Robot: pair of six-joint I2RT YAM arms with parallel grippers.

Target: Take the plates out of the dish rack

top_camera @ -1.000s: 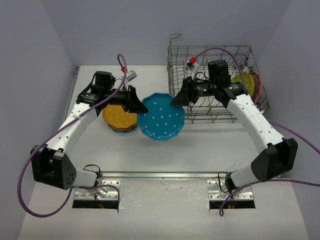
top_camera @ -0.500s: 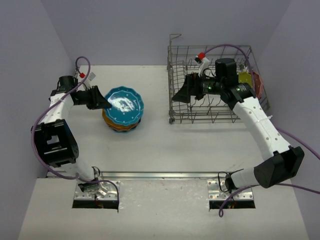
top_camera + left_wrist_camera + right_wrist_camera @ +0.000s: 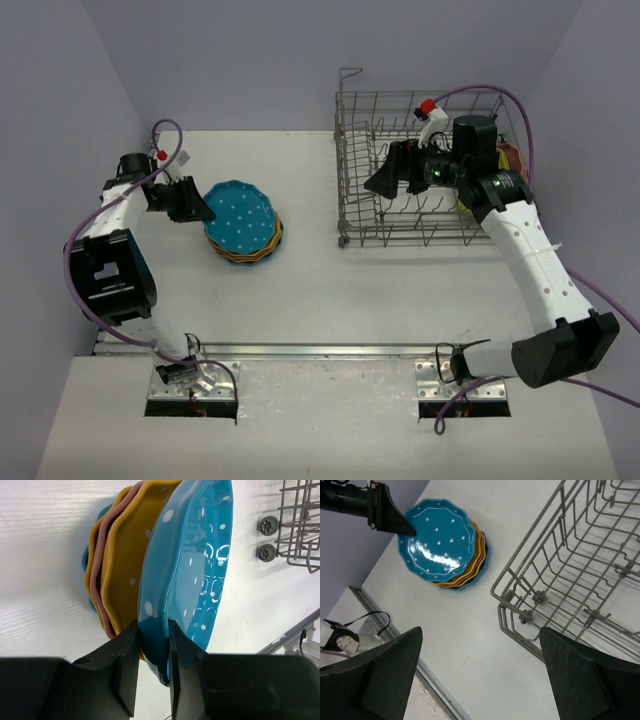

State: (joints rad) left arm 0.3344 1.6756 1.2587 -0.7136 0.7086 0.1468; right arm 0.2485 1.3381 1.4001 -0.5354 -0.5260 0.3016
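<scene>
Beside the dish rack (image 3: 430, 215), the blue plate (image 3: 190, 575), probably slippery and breakable, is being pinched at its rim by the left fingers (image 3: 125, 665); the right fingers (image 3: 580, 680) are being held apart.

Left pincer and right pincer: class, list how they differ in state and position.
The left pincer is shut on the teal plate; the right pincer is open and empty. The left sits by the plate stack; the right by the dish rack. Both are black.
</scene>
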